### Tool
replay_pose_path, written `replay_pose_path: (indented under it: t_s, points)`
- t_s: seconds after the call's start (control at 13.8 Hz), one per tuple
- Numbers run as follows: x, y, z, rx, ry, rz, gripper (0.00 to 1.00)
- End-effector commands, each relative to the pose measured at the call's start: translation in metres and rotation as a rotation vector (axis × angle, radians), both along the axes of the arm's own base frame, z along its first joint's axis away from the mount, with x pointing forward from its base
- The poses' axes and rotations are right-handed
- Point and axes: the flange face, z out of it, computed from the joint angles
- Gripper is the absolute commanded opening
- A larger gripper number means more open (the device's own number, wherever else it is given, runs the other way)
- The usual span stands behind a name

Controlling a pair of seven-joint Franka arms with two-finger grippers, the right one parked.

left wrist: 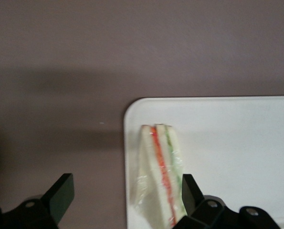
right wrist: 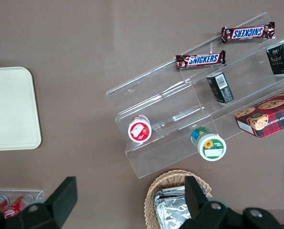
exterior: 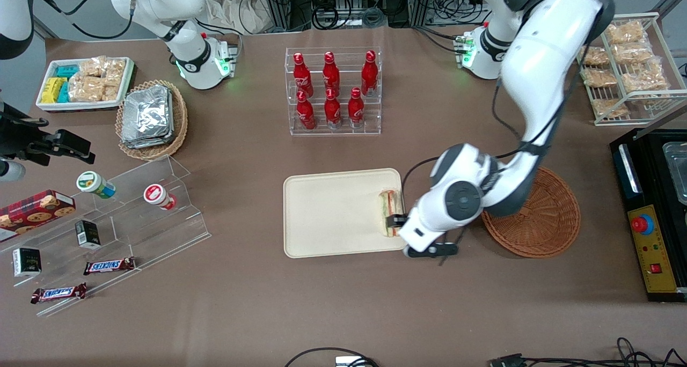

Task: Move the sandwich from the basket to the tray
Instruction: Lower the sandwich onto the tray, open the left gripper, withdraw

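The sandwich (exterior: 389, 211), a wrapped wedge of pale bread with red and green layers, lies on the cream tray (exterior: 327, 217) by the tray's edge nearest the reddish-brown wicker basket (exterior: 542, 217). The basket looks empty where it shows; part is hidden under the arm. My left gripper (exterior: 400, 225) hangs well above the sandwich at that tray edge. In the left wrist view the gripper (left wrist: 126, 191) is open, its black fingers (left wrist: 60, 193) wide apart. The sandwich (left wrist: 161, 176) lies between them close to one finger, on the tray (left wrist: 237, 143).
A clear rack of red bottles (exterior: 333, 93) stands farther from the front camera than the tray. A tan basket of foil packets (exterior: 150, 117), a white snack bin (exterior: 83, 82) and a clear stepped shelf (exterior: 134, 211) lie toward the parked arm's end. A black machine (exterior: 652, 217) is beside the basket.
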Motion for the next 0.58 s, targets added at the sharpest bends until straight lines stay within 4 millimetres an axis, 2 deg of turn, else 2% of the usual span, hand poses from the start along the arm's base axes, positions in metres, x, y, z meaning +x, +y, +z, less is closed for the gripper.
replay_pose_path:
  t_s: [0.0,0.14,0.36,0.51]
  points:
    - [-0.01,0.048,0.074,0.069,0.014,-0.01,1.0]
    - [-0.026,0.088,0.118,0.144,0.083,-0.021,1.0]
    - [-0.051,0.17,0.193,0.177,0.136,-0.151,1.0]
    - [-0.066,0.222,0.235,0.171,0.131,-0.166,1.0]
